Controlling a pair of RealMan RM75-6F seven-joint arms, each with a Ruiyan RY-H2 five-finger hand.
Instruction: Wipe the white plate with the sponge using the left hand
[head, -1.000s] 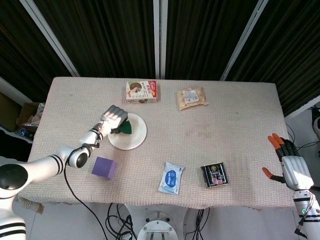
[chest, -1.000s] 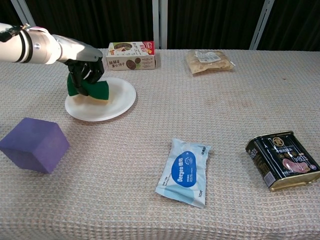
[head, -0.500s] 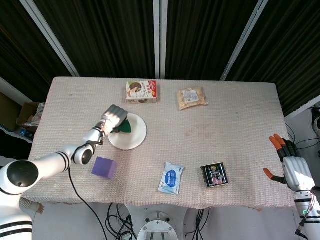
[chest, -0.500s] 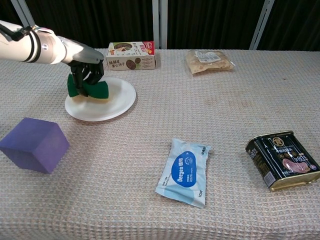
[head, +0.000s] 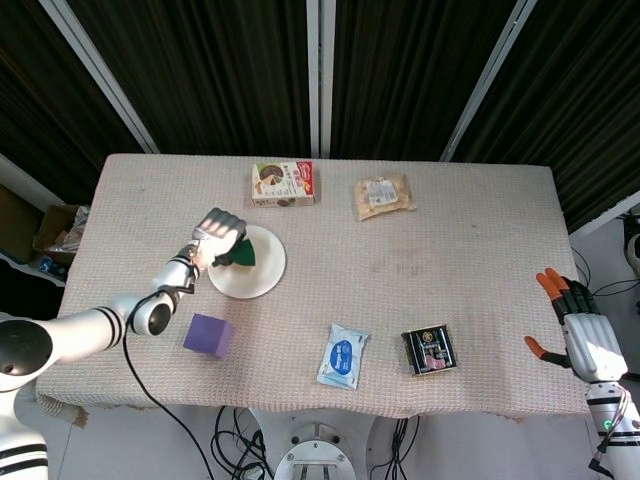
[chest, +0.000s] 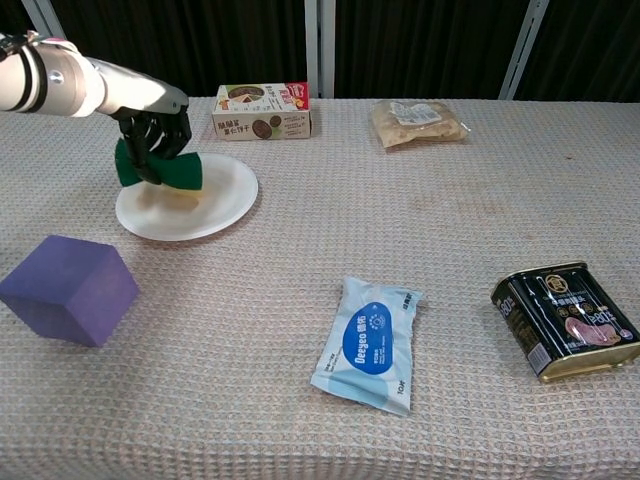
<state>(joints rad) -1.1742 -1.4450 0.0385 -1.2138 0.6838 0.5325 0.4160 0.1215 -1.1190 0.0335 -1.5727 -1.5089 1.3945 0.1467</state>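
The white plate (head: 252, 276) (chest: 205, 206) lies on the left half of the table. My left hand (head: 218, 234) (chest: 148, 128) grips a green sponge (head: 246, 254) (chest: 178, 170) and presses it onto the plate's far left part. Dark fingers (chest: 140, 140) curl over the sponge's top. My right hand (head: 575, 325) hangs open off the table's right edge, holding nothing; the chest view does not show it.
A purple block (head: 208, 335) (chest: 68, 289) sits near the plate's front left. A cookie box (head: 283, 184) (chest: 262, 111) stands just behind the plate. A snack bag (head: 384, 195) (chest: 418, 122), a blue wipes packet (head: 343, 356) (chest: 374, 343) and a dark tin (head: 429, 350) (chest: 564, 320) lie further right.
My left hand has slid left with the sponge, and the plate has shifted left along with it. The right hand has barely moved.
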